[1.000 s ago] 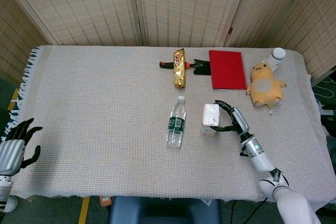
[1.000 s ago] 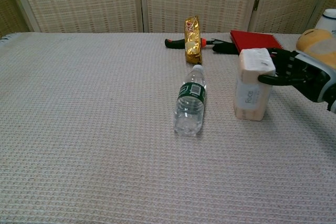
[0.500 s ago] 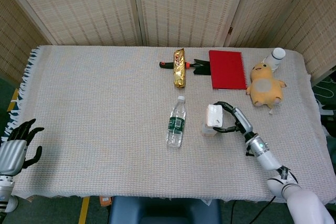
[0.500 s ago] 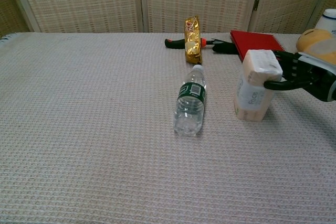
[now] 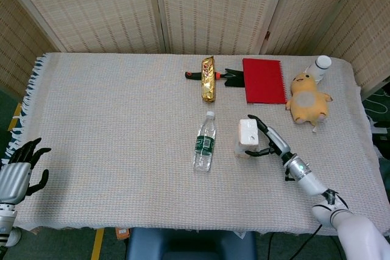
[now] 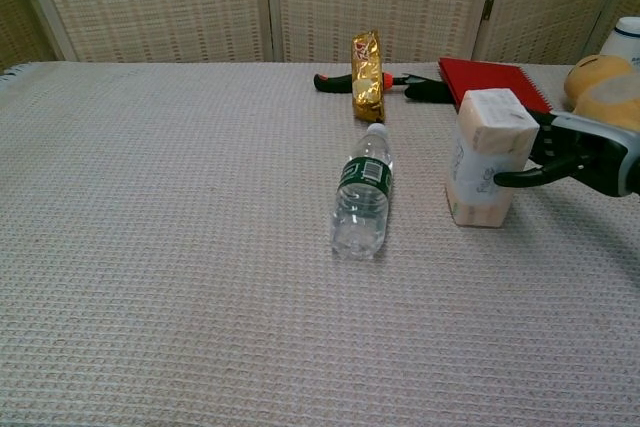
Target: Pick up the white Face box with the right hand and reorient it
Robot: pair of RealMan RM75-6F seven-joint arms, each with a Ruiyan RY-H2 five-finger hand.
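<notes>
The white Face box stands upright on the woven cloth, right of the middle, with its printed side turned toward the chest camera's left. My right hand reaches in from the right. Its thumb touches the box's lower right face and its other fingers lie against the box's upper back edge, but it is letting go of the box. My left hand hangs off the table's front left corner, fingers spread and holding nothing. The chest view does not show it.
A clear water bottle lies just left of the box. Farther back are a gold packet, a black-and-orange tool, a red notebook, a yellow plush and a white bottle.
The box was tipped toward the right hand half a second ago and now stands upright again, turned a little. The right hand has stayed at the box. The left hand is unchanged.
</notes>
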